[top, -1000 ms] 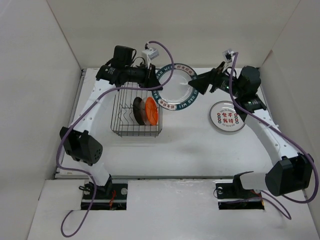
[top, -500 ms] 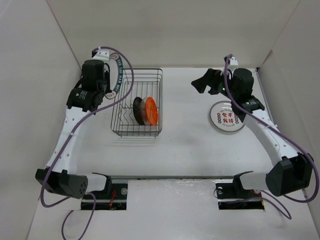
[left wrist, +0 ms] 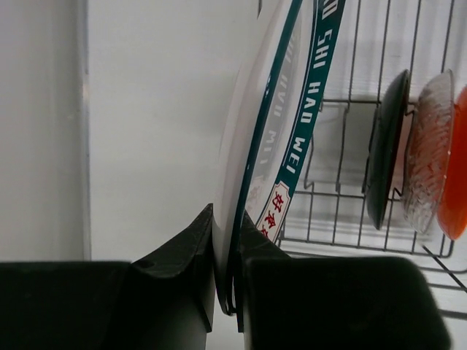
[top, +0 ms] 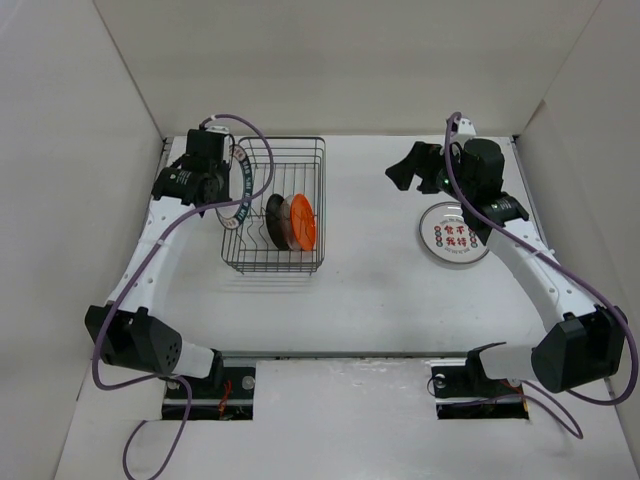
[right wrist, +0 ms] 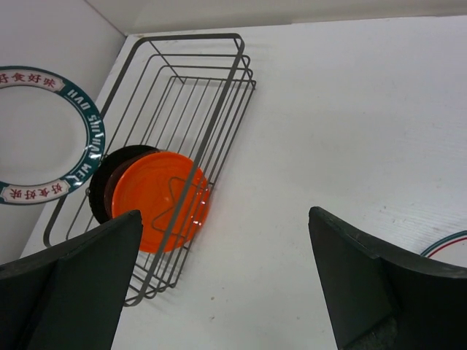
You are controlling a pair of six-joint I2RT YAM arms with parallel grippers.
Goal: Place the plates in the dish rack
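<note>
Left gripper [left wrist: 226, 244] pinching teal-rimmed plate [left wrist: 310, 109] on edge, upper left, at dish rack [top: 285, 141] left wall. Black plate [left wrist: 385, 146], clear plate [left wrist: 427, 153], orange plate [left wrist: 456, 168] standing racked. Character plate [top: 456, 235] lying flat, right side, unloaded. Right gripper [right wrist: 219, 248] hovering spread, empty.

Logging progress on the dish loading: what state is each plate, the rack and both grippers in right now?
Teal-rimmed plate: on edge, clamped, at the rack's left side, not slotted.
Black plate: standing in the rack.
Clear plate: standing in the rack.
Orange plate: standing in the rack.
Grey-rimmed plate: lying flat outside the rack.
Dish rack: upright, holding three plates.
Left gripper: shut on the teal-rimmed plate.
Right gripper: open, empty.
</note>
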